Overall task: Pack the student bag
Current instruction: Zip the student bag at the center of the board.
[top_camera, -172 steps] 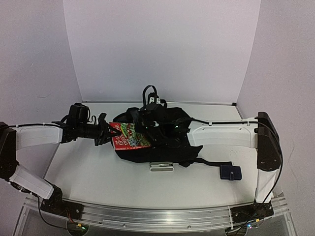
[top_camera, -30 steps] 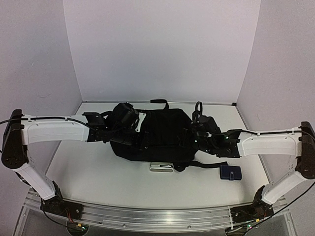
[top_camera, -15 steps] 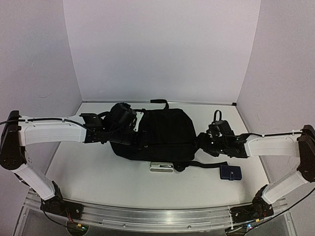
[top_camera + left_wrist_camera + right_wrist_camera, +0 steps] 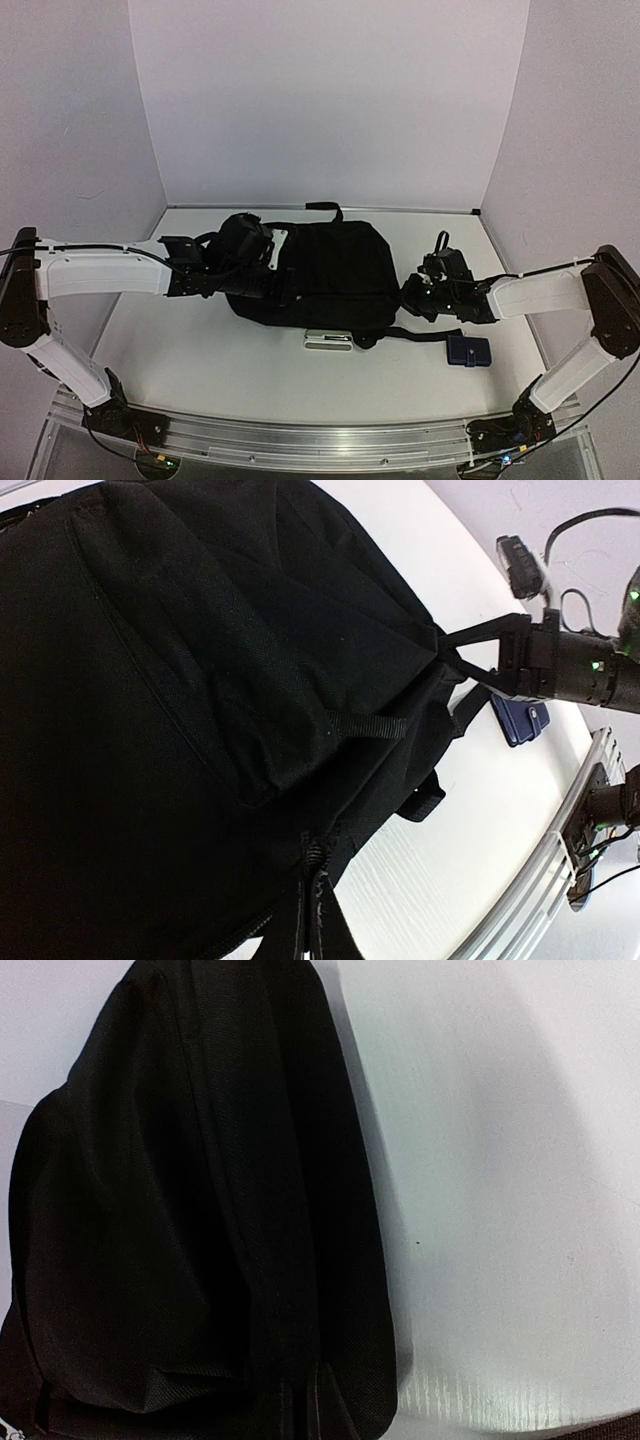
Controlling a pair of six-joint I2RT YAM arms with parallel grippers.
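The student bag [image 4: 335,265] is a large black fabric backpack lying flat mid-table, its top loop [image 4: 322,206] toward the back wall. My left gripper [image 4: 282,288] reaches over the bag's left part. In the left wrist view this gripper [image 4: 315,865] is shut, its tips pinching a small zipper pull on the bag [image 4: 200,700]. My right gripper [image 4: 406,296] sits at the bag's right end. In its wrist view the right gripper [image 4: 315,1395] is shut with dark bag fabric [image 4: 200,1210] bunched at the tips. The right gripper's fingers reach the bag's corner.
A small dark-blue pouch [image 4: 468,350] lies right of the bag near the front and shows in the left wrist view [image 4: 515,720]. A flat silver case [image 4: 328,340] rests just in front of the bag. A loose strap [image 4: 425,333] trails right. A metal rail [image 4: 320,440] edges the table's front.
The right gripper drew back from the bag's top to its right end and stayed shut. The left arm shifted right. The red book seen earlier no longer shows.
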